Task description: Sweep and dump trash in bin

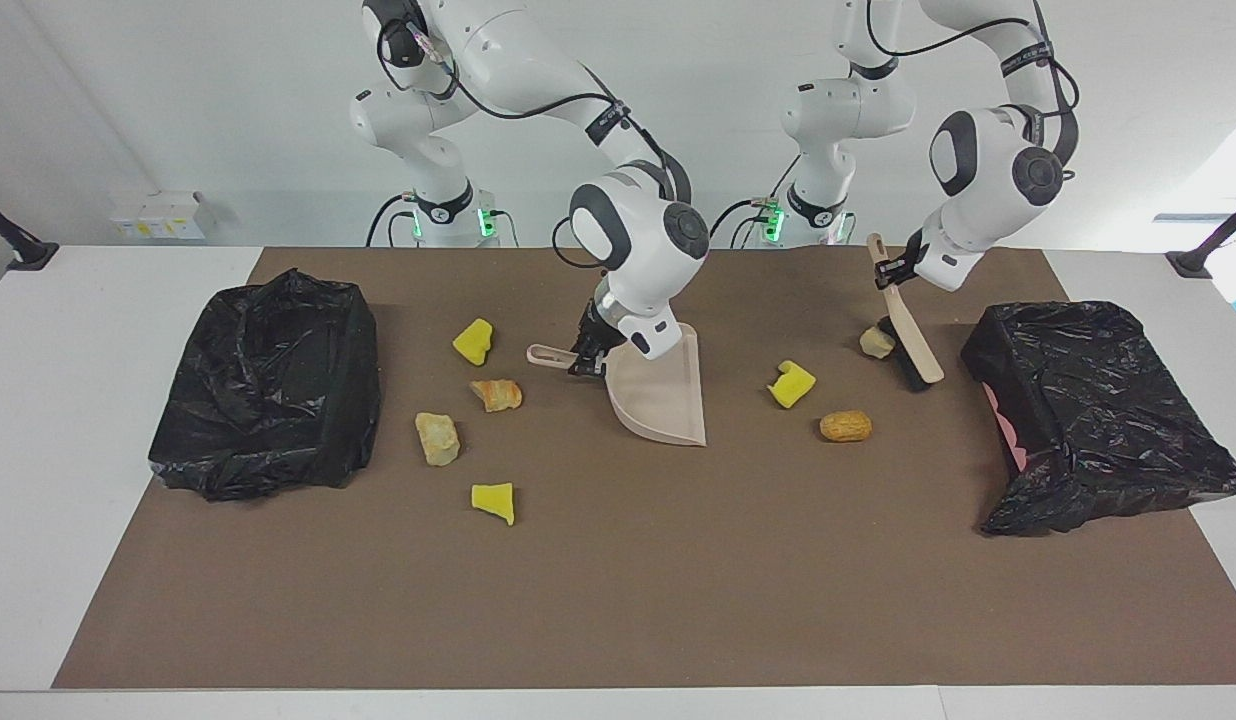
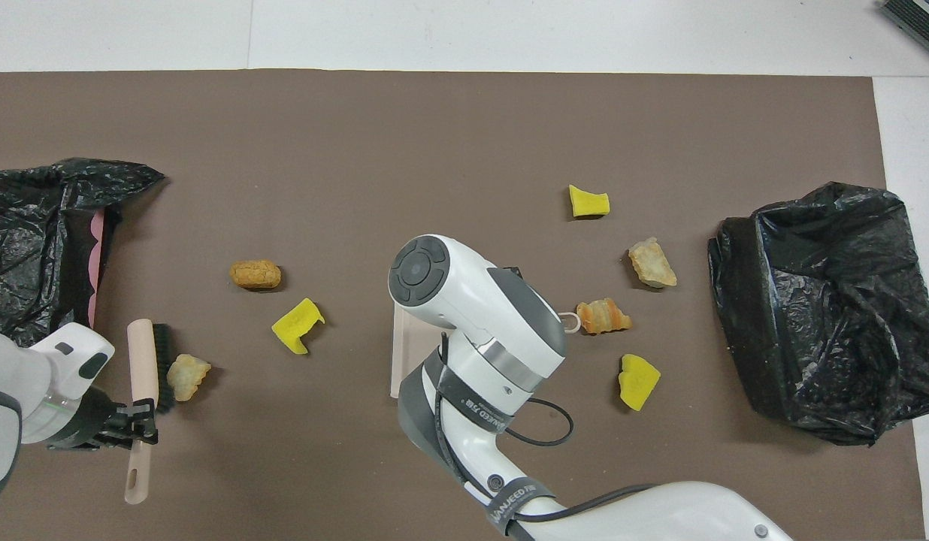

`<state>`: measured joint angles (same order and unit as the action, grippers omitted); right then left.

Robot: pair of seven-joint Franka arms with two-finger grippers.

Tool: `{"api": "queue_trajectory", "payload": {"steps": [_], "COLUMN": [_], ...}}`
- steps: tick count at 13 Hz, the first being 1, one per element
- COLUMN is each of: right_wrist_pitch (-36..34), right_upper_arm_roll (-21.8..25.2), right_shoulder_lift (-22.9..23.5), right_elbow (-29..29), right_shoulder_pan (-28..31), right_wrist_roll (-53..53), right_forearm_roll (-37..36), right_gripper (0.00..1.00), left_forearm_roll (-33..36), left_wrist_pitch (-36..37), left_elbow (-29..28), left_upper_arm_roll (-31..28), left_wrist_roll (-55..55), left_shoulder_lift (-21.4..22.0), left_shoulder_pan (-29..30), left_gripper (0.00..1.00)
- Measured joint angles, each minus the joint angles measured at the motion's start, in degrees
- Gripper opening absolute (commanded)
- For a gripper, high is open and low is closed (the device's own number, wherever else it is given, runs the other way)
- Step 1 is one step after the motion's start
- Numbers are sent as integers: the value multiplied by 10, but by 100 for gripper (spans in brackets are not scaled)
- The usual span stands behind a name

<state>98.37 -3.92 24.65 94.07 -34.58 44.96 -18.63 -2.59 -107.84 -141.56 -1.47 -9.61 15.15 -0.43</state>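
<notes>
A: Fingers first. The left gripper (image 1: 890, 272) is clamped on the brush (image 1: 910, 345) handle, bristles just below against a beige lump (image 1: 875, 343). The right gripper (image 1: 588, 355) is clamped on the dustpan (image 1: 663, 395) handle.

B: And the trash?

A: Seven pieces on the mat; a yellow chunk (image 1: 792, 384) and an orange lump (image 1: 845, 426) lie between the tools, four more toward the right arm's bin (image 1: 268, 385).

B: Risk?

A: A hard sweep could roll the lump past the pan's mouth.

B: Views?

A: Overhead, the right arm hides most of the pan; the facing view shows it all.
</notes>
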Motion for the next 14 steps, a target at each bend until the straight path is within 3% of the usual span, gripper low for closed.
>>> {"api": "queue_trajectory", "payload": {"steps": [7, 10, 14], "right_wrist_pitch": [30, 31, 32], "right_upper_arm_roll": [0, 0, 0], "right_shoulder_lift": [-8, -9, -9], "right_elbow": [26, 27, 28], "right_shoulder_pan": [-6, -6, -6], "right_wrist_roll": [-21, -21, -21], "right_forearm_roll": [-13, -13, -13], "right_gripper": [0, 0, 0], "left_forearm_roll": [-22, -53, -52], "left_wrist_pitch": [-118, -111, -15], "left_elbow": [12, 55, 150], "left_upper_arm_roll": [6, 6, -3], "left_wrist_roll": [-150, -160, -154], "left_shoulder_lift": [-61, -87, -106], "left_shoulder_pan": [-155, -189, -185], "left_gripper": [0, 0, 0]}}
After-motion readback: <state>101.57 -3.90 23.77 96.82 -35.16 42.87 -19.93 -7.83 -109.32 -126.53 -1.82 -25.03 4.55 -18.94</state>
